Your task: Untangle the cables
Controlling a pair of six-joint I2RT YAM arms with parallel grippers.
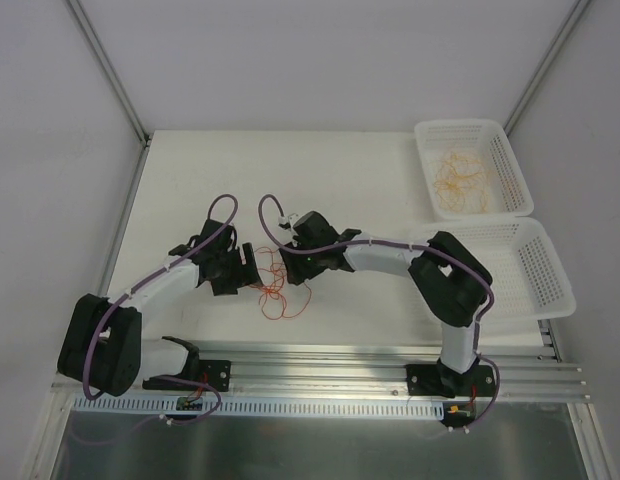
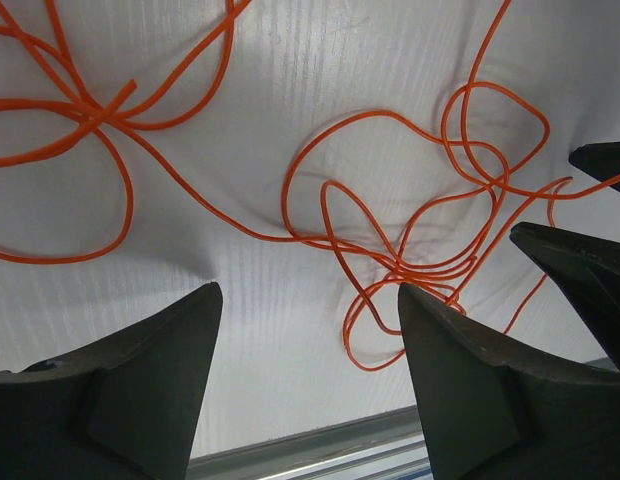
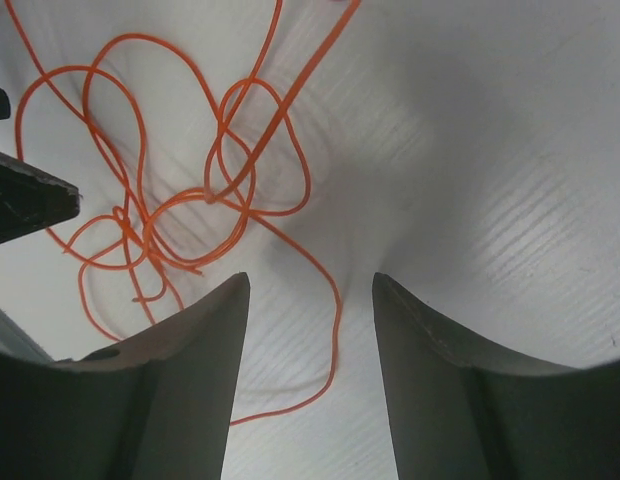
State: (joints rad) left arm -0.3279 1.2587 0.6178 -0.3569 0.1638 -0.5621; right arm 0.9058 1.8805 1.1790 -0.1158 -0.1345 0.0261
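Observation:
The red-orange cables (image 1: 273, 291) lie in a loose tangle on the white table between my two grippers. My left gripper (image 1: 240, 268) is open and empty just left of them. In the left wrist view its jaws (image 2: 308, 290) stand wide apart, with the tangle (image 2: 415, 268) ahead to the right and a second knot (image 2: 100, 115) at the upper left. My right gripper (image 1: 290, 262) is open just right of the tangle. In the right wrist view (image 3: 310, 280) a single strand (image 3: 337, 310) runs down between its fingers, untouched, and the knot (image 3: 140, 235) is to the left.
A white basket (image 1: 510, 150) at the back right holds paler yellow-orange cables (image 1: 460, 180). A second white basket (image 1: 550, 275) stands nearer, beside the right arm. The metal rail (image 1: 320, 365) runs along the table's near edge. The other gripper's fingers show at the edge of each wrist view.

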